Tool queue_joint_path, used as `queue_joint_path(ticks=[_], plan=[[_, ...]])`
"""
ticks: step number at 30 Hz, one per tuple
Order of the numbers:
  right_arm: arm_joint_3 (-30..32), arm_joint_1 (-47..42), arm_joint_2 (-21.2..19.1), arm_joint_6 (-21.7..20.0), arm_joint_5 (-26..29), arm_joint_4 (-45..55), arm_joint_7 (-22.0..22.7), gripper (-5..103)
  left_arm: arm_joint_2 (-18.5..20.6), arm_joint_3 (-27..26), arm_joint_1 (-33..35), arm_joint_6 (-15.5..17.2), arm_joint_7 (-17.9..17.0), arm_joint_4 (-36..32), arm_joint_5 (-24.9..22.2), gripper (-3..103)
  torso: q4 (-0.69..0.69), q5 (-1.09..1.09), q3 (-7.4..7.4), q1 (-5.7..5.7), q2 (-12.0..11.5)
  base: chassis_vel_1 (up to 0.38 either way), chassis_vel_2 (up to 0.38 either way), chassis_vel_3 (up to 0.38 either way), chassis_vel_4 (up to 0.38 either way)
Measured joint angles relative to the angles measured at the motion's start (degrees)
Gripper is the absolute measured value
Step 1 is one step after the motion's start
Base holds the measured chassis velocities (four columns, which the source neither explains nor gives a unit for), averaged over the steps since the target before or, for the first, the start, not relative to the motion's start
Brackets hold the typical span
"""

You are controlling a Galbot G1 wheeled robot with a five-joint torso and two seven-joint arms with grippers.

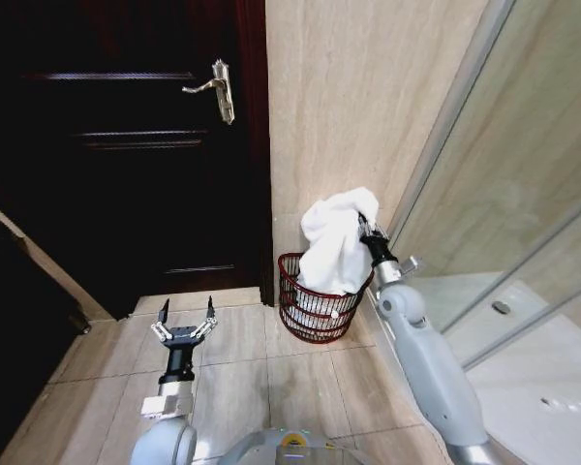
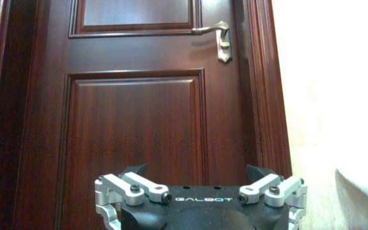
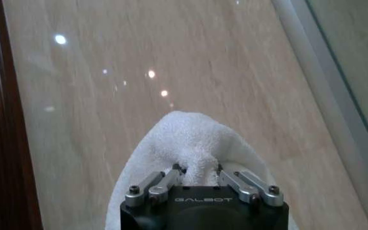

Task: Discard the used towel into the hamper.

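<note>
A white towel [image 1: 337, 242] hangs bunched from my right gripper [image 1: 366, 229], which is shut on its top fold. The cloth's lower part drapes down into the hamper [image 1: 300, 325], a reddish-brown wire basket standing on the floor against the tiled wall. In the right wrist view the towel [image 3: 193, 143] bulges out between the fingers [image 3: 165, 181]. My left gripper [image 1: 185, 327] hovers open over the floor tiles to the left of the hamper, facing the dark wooden door [image 2: 139, 120]; its fingers [image 2: 136, 184] hold nothing.
The dark door [image 1: 126, 145] with a metal handle [image 1: 218, 89] fills the left. A beige tiled wall [image 1: 358, 107] rises behind the hamper. A glass shower partition [image 1: 504, 194] runs along the right. Open floor tiles [image 1: 242, 378] lie in front.
</note>
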Motion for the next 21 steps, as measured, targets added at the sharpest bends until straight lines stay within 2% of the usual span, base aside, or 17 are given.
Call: queue_joint_path(ticks=[15, 17, 18, 21], plan=[[-0.44, -7.23, 1.07, -2.74, -4.16, 1.49, -0.64, 19, -0.19, 0.05, -0.48, -0.77, 0.17, 0.81, -0.66, 100, 0.0, 0.0, 0.0, 0.0, 0.0, 0.0, 0.0, 0.0, 0.0], [-0.28, -9.15, 0.74, -5.32, -4.24, 1.97, 0.18, 19, 0.04, 0.12, -0.84, -0.94, 0.19, 1.13, -0.84, 100, 0.0, 0.01, 0.0, 0.0, 0.0, 0.0, 0.0, 0.0, 0.0], [-0.28, -9.15, 0.74, -5.32, -4.24, 1.97, 0.18, 19, 0.04, 0.12, -0.84, -0.94, 0.19, 1.13, -0.84, 100, 0.0, 0.01, 0.0, 0.0, 0.0, 0.0, 0.0, 0.0, 0.0], [0.43, -10.63, -0.45, -11.34, -3.42, 3.46, 1.73, 19, 0.3, 0.23, -1.13, -0.96, 0.2, 1.2, -1.1, 100, -0.01, 0.01, 0.0, 0.0, 0.0, 0.0, 0.0, 0.0, 0.0]])
